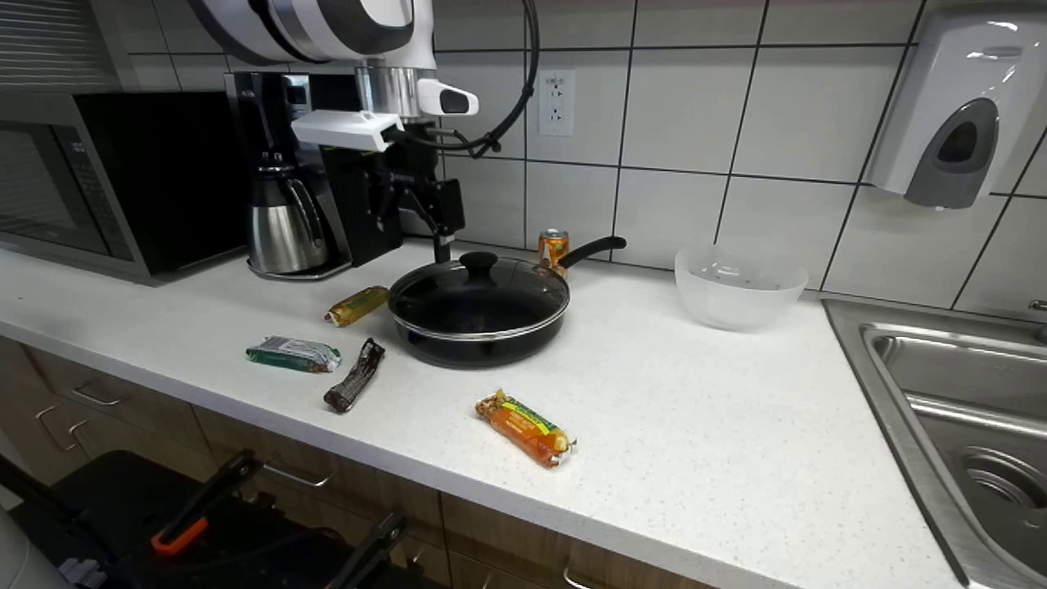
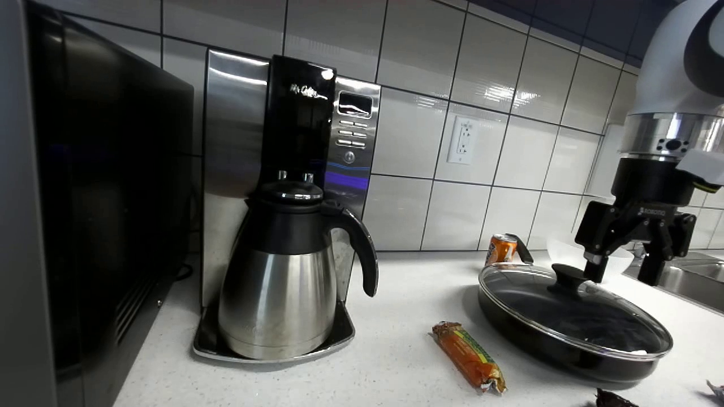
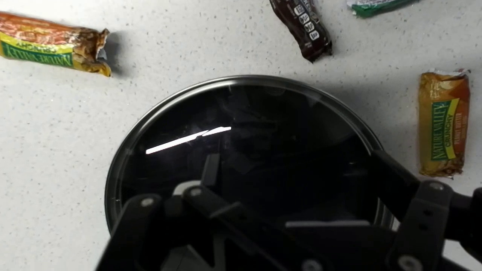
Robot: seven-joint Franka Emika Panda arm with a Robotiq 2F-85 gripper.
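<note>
A black frying pan (image 1: 483, 352) under a glass lid (image 1: 527, 286) sits on the white counter; the lid's black knob (image 2: 568, 276) points up. My gripper (image 2: 623, 272) hangs fingers-down over the pan's far side, near the knob, its jaws wide apart and nothing held. In the wrist view the gripper (image 3: 296, 162) has dark lid glass (image 3: 260, 113) below; the knob cannot be made out there, nor whether a finger touches the lid. Wrapped bars lie around the pan: a gold-orange one (image 3: 444, 124), a green one (image 1: 294, 354), a dark brown one (image 1: 355, 376) and an orange one (image 1: 526, 427).
Behind the pan stand an orange can (image 1: 554, 242) and the pan's handle (image 1: 593, 249). A frosted bowl (image 1: 740, 294) is by the tiled wall, with a steel sink (image 1: 851, 384) beyond. A carafe (image 2: 277, 305) in its coffee maker and a microwave (image 1: 155, 172) stand opposite.
</note>
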